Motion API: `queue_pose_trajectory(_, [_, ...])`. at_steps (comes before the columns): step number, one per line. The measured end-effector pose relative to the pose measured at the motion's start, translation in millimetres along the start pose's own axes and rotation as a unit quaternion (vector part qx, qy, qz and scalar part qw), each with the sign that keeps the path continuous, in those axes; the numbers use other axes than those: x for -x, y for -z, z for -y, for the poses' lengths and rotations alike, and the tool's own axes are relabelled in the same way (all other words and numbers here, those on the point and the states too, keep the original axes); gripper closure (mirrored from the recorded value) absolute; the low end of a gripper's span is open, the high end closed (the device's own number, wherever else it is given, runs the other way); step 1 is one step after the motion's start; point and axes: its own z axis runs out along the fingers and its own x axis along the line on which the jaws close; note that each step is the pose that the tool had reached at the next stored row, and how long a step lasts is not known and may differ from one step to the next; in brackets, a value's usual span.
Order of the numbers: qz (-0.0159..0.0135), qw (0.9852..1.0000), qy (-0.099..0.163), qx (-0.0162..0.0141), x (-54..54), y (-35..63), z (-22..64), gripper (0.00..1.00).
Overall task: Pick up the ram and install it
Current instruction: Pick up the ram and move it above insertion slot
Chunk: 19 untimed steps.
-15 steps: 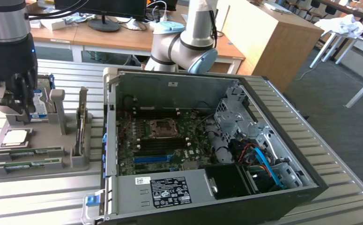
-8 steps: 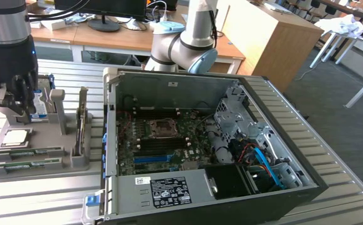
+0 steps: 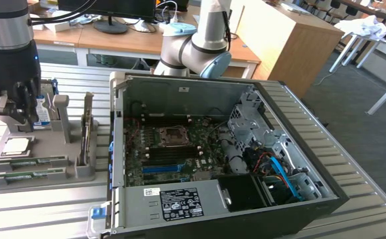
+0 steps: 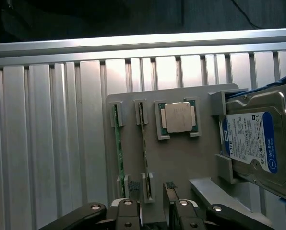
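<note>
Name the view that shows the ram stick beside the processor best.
The wrist view: it looks down on the ram stick, clear along its length in the tray beside the processor. The exterior view shows the ram stick at a shallow angle, foreshortened.

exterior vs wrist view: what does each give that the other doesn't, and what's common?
Exterior view: the open computer case with its motherboard, and desks behind.
Wrist view: the hand seen close, fingers apart, by one end of the ram sticks.
Both: the grey tray, those two sticks, the processor, the hard drive, the slatted table.
</note>
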Motion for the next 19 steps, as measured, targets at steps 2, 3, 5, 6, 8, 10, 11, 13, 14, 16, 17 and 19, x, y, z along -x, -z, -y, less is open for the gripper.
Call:
queue_pose_trajectory(2, [0.0, 1.0, 0.0, 0.0, 0.0, -1.0, 0.0, 0.67])
queue_pose_trajectory(3, [0.0, 1.0, 0.0, 0.0, 0.0, -1.5, 0.1, 0.67])
queue_pose_trajectory(5, [0.0, 1.0, 0.0, 0.0, 0.0, -2.4, 0.1, 0.67])
queue_pose_trajectory(6, [0.0, 1.0, 0.0, 0.0, -0.1, -2.9, 0.1, 0.67])
queue_pose_trajectory(8, [0.0, 1.0, 0.0, 0.0, -0.1, -3.8, 0.1, 0.67])
queue_pose_trajectory(10, [0.0, 1.0, 0.0, 0.0, -0.1, -4.7, 0.2, 0.67])
queue_pose_trajectory(11, [0.0, 1.0, 0.0, 0.0, -0.1, -5.2, 0.2, 0.67])
queue_pose_trajectory(13, [0.0, 1.0, 0.0, 0.0, -0.1, -6.2, 0.3, 0.67])
queue_pose_trajectory(14, [0.0, 1.0, 0.0, 0.0, -0.1, -6.7, 0.3, 0.67])
queue_pose_trajectory(16, [0.0, 1.0, 0.0, 0.0, -0.1, -7.6, 0.3, 0.67])
queue_pose_trajectory(17, [0.0, 1.0, 0.0, 0.0, -0.1, -8.2, 0.3, 0.67])
queue_pose_trajectory(19, [0.0001, 1.0, 0.0, -0.0001, -0.1, -9.3, 0.4, 0.67])
